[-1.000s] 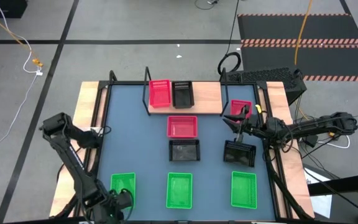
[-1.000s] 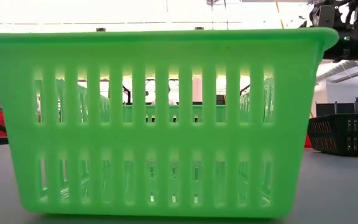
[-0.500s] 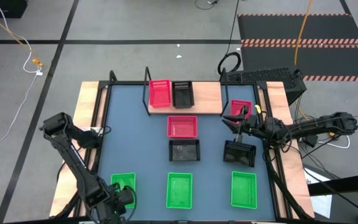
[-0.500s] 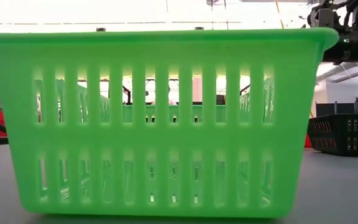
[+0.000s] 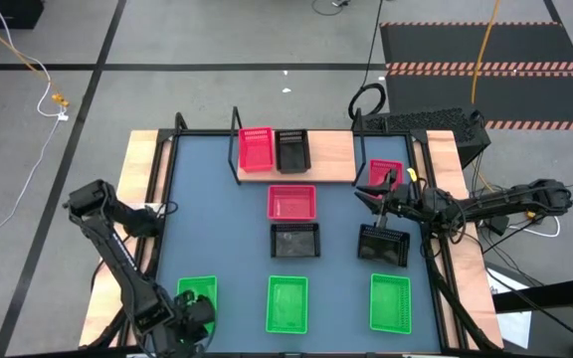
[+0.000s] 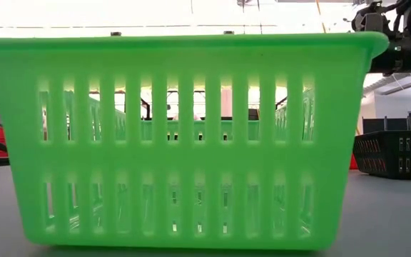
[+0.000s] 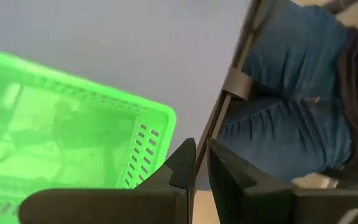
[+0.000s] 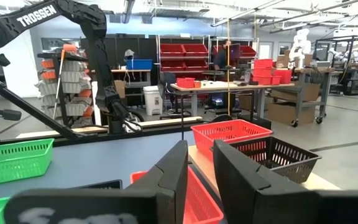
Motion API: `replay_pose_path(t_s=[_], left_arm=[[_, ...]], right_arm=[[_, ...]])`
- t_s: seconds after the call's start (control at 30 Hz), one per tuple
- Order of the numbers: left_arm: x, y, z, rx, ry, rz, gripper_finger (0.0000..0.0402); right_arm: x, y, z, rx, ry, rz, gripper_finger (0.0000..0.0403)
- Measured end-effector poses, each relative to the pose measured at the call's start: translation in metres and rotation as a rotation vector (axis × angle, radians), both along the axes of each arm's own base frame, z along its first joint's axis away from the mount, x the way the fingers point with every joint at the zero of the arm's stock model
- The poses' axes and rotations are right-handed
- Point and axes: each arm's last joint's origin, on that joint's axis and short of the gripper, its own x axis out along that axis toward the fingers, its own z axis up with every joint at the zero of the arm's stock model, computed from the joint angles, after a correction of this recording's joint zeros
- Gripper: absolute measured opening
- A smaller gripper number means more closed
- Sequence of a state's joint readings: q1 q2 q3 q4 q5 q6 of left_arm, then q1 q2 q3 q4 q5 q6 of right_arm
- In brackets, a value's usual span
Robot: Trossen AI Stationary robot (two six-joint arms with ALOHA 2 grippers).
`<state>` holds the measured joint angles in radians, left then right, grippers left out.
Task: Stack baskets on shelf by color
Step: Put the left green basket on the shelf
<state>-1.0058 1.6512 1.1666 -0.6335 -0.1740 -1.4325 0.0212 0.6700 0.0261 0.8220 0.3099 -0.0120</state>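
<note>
Blue-grey tabletop (image 5: 227, 239) amid grey workshop floor (image 5: 217, 40)

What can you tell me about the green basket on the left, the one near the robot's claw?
The left green basket is bright green plastic, rectangular, with slotted sides and a solid floor. It sits upright and looks empty on the blue-grey table, at its near left corner, first in a row of three green baskets. The left tool is at its near end, fingers almost together beside the rim corner; whether they touch it is unclear. Nothing is stacked in it.
</note>
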Motion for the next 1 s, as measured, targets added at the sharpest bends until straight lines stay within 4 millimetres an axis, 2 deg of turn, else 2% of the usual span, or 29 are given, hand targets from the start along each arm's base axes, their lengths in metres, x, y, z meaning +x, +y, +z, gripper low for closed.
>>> replay_pose_path(t_s=[0.2, 0.37, 0.57, 0.73, 0.87, 1.0], left_arm=[[-0.005, 0.002, -0.017, -0.063, 0.048, 0.104, 0.0054], [-0.003, 0.011, -0.028, -0.086, 0.102, 0.238, 0.0113], [0.002, 0.014, -0.028, -0.052, 0.078, 0.167, 0.0205], [-0.001, 0.013, -0.029, -0.059, 0.138, 0.038, 0.0265], [-0.006, 0.015, -0.030, -0.059, 0.238, -0.030, 0.0285], [-0.005, 0.013, -0.043, -0.004, 0.259, -0.071, 0.0280]], right_arm=[[0.000, 0.000, -0.001, 0.000, 0.007, 0.002, 0.0071], [0.001, 0.002, -0.001, -0.011, 0.012, 0.078, 0.0071], [0.001, 0.003, -0.001, -0.007, 0.011, 0.106, 0.0071], [0.001, 0.003, -0.005, 0.021, 0.044, 0.110, 0.0071], [0.001, 0.003, -0.006, 0.044, 0.052, 0.112, 0.0071], [0.001, 0.003, -0.006, 0.063, 0.049, 0.116, 0.0071]])
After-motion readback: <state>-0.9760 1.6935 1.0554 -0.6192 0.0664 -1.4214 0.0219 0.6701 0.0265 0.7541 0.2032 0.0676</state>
